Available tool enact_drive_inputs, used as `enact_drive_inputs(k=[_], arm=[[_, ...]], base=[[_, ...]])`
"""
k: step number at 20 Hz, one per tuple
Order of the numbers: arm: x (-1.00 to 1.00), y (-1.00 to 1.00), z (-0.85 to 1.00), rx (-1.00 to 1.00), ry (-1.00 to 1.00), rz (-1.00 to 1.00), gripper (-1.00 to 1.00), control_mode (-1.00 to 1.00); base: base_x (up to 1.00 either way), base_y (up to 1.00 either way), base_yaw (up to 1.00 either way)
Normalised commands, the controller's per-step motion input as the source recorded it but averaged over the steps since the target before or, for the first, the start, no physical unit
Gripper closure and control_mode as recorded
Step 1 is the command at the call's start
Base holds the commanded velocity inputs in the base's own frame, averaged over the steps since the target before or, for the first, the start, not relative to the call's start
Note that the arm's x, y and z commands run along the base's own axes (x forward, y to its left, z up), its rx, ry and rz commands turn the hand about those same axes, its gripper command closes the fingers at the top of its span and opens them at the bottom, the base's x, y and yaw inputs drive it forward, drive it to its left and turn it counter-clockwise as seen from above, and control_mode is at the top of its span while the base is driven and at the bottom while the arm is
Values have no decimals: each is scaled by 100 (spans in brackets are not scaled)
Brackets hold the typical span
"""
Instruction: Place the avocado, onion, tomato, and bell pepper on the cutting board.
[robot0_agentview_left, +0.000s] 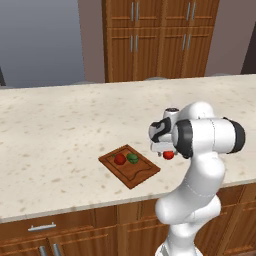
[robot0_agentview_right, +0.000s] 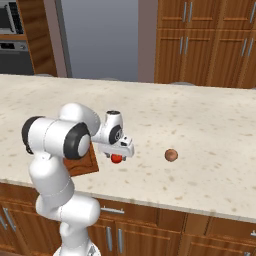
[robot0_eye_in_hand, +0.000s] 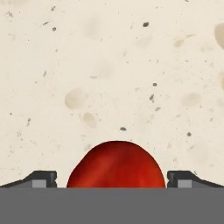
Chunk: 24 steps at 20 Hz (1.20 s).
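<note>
The cutting board (robot0_agentview_left: 136, 176) lies near the counter's front edge, and its corner (robot0_agentview_right: 82, 164) shows behind my arm. On it sit the dark green avocado (robot0_agentview_left: 133, 158) and a red fruit (robot0_agentview_left: 120, 159) that I take for the bell pepper. The bright red tomato (robot0_agentview_left: 168, 155) (robot0_agentview_right: 117, 159) (robot0_eye_in_hand: 116, 164) rests on the counter just right of the board. My gripper (robot0_agentview_left: 167, 150) (robot0_agentview_right: 118, 154) (robot0_eye_in_hand: 112, 179) hangs open right over it, one fingertip (robot0_eye_in_hand: 43, 178) on each side with a small gap. The reddish-brown onion (robot0_agentview_right: 171, 155) lies alone further right.
The speckled beige counter (robot0_agentview_left: 60, 130) stretches wide to the left and back. Wooden cabinets (robot0_agentview_left: 160, 35) stand beyond it, and drawers (robot0_agentview_left: 42, 227) run under the front edge. My white arm covers the counter's front right part in the left base view.
</note>
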Motion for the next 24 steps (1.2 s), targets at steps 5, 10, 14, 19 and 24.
enact_drive_inputs(k=[5, 10, 14, 19, 24], arm=[[3, 0, -10, 0, 1, 0, 100, -100], [-14, 1, 18, 5, 0, 0, 100, -100], [-27, 13, 62, 10, 0, 0, 100, -100], [-23, 61, 80, 7, 0, 3, 100, -100], [-29, 77, 79, 2, -2, 4, 100, -100]], base=[[0, 0, 0], [0, 0, 0], [0, 0, 0], [0, 0, 0], [0, 0, 0]])
